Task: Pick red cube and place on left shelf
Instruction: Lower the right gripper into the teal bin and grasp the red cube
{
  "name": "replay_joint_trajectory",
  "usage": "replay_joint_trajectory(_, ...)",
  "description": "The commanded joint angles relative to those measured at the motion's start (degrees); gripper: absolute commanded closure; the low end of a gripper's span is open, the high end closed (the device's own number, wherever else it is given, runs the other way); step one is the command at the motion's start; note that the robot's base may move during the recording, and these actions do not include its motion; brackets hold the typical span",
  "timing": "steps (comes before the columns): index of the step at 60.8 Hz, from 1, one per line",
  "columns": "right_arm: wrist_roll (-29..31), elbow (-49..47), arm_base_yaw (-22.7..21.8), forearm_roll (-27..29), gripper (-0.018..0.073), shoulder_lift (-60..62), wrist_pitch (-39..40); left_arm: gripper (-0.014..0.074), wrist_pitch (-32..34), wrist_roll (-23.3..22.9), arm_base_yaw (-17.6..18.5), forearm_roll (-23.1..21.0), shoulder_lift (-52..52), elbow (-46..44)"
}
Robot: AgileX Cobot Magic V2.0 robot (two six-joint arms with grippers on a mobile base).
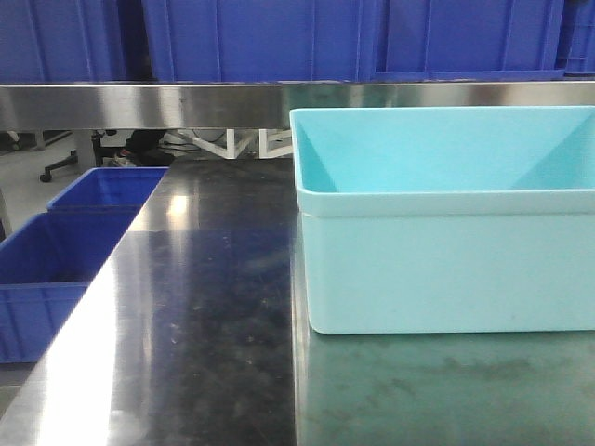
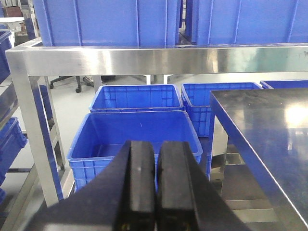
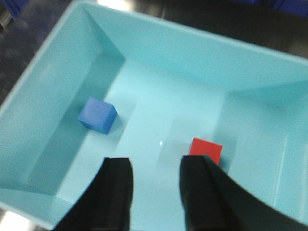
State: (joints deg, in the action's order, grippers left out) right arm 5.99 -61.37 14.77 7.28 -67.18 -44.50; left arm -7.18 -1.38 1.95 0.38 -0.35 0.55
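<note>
R gripper [image 3: 155, 166]: wide apart, empty. L gripper [image 2: 156, 149]: pressed together, empty. Risk: red cube [image 3: 205, 150] sat off-centre; descent could've knocked it aside.

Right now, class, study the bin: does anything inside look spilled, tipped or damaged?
Nothing stands out. The red cube and blue cube sit flat and apart on the floor of the teal bin, which stands upright; no spill or damage shows.

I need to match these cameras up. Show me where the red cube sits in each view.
Front: not visible; the turquoise bin's near wall hides its inside.
Left wrist: not in it.
Right wrist: red cube on the bin floor, right of centre, apart from the blue cube.
Shared landmark: the turquoise bin, in the front and right wrist views.
</note>
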Motion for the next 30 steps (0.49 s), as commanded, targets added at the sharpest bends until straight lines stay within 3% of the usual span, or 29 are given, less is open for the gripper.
replay_joint_trajectory(1,0.3,-2.12,0.03,0.02,0.0103,-2.1,3.0,0.0495,4.92,-0.05,0.08,-0.38,-0.85,1.32)
replay_joint_trajectory(13,-2.46,-2.12,-2.13,-0.04,-0.002,-8.23,2.96,0.0495,4.92,-0.05,0.08,-0.38,-0.85,1.32)
replay_joint_trajectory(30,-5.26,-2.42,-6.27,-0.04,-0.0027,-13.46,1.96,0.0495,4.92,-0.05,0.08,-0.38,-0.85,1.32)
